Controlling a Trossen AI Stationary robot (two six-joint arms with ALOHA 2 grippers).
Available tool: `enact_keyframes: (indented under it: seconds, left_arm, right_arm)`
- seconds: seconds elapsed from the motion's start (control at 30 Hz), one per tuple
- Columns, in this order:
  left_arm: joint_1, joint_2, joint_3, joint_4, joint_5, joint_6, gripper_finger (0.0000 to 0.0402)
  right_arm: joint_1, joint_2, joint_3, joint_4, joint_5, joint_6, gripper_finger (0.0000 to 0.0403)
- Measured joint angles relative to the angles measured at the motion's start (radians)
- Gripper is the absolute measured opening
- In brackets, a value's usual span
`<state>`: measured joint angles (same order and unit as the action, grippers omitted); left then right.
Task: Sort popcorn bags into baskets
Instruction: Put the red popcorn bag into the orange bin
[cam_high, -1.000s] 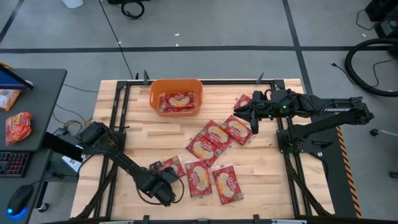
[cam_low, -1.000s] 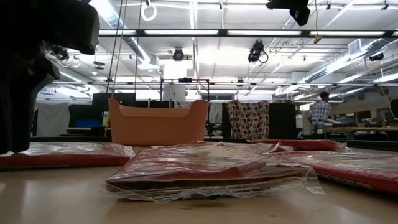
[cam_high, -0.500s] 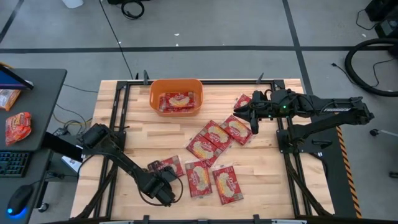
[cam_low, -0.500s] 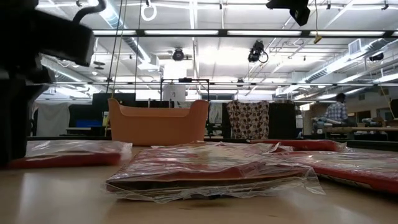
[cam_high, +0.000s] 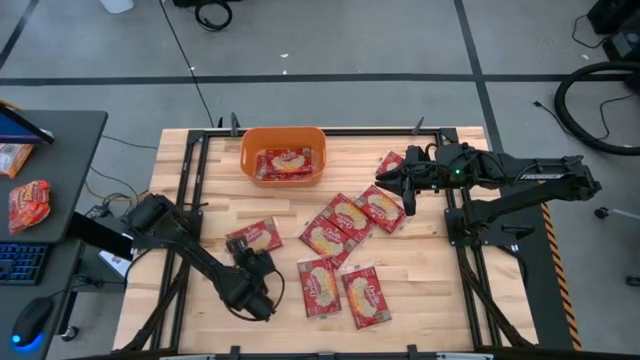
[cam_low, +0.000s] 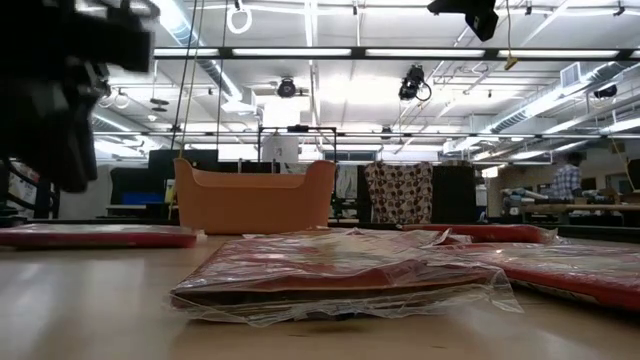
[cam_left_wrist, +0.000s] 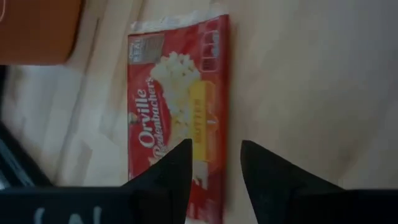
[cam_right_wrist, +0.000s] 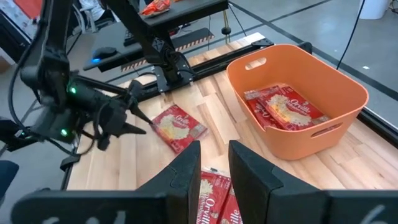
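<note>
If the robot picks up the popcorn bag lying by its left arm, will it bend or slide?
The popcorn bag lies flat and thin on the table, so it would probably sag a little at its free end. Its clear shiny wrap hints it may slip on the wood when nudged. It looks light and unlikely to roll.

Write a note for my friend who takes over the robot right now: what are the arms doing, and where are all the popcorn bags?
Left gripper: open and empty, hanging just in front of one lone popcorn bag lying flat on the table's left half.
Right gripper: fingers apart, holding nothing, waiting in the air over the table's right side.
Orange basket: at the far edge of the table, with at least one bag inside.
Done: that basket bag.
Left: the lone bag, a cluster of bags mid-table, two near the front and one by the right gripper.
</note>
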<state>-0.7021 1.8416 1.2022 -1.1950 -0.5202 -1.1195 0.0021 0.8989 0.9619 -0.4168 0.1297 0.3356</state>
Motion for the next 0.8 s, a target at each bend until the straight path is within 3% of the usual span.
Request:
enact_keyframes:
  seconds: [0.17, 0.27, 0.57, 0.63, 0.8]
  left_arm:
    - [-0.011, -0.127, -0.003, -0.042, -0.074, -0.078, 0.0123]
    - [0.005, -0.222, -0.065, -0.038, -0.086, -0.137, 0.0103]
    - [0.119, -0.515, -0.396, 0.233, 0.167, -0.21, 0.0054]
    - [0.15, -0.536, -0.419, 0.294, 0.212, -0.212, 0.0053]
    - [0.16, -0.541, -0.424, 0.398, 0.207, -0.182, 0.0062]
  right_arm:
    - [0.0, 0.0, 0.0, 0.0, -0.001, 0.001, 0.0089]
    - [0.0, 0.0, 0.0, 0.001, -0.001, 0.001, 0.0089]
    - [0.004, 0.0, 0.0, 0.001, -0.001, 0.005, 0.0089]
    - [0.004, 0.0, 0.0, 0.001, -0.001, 0.005, 0.0089]
    - [0.004, 0.0, 0.0, 0.001, -0.001, 0.002, 0.0089]
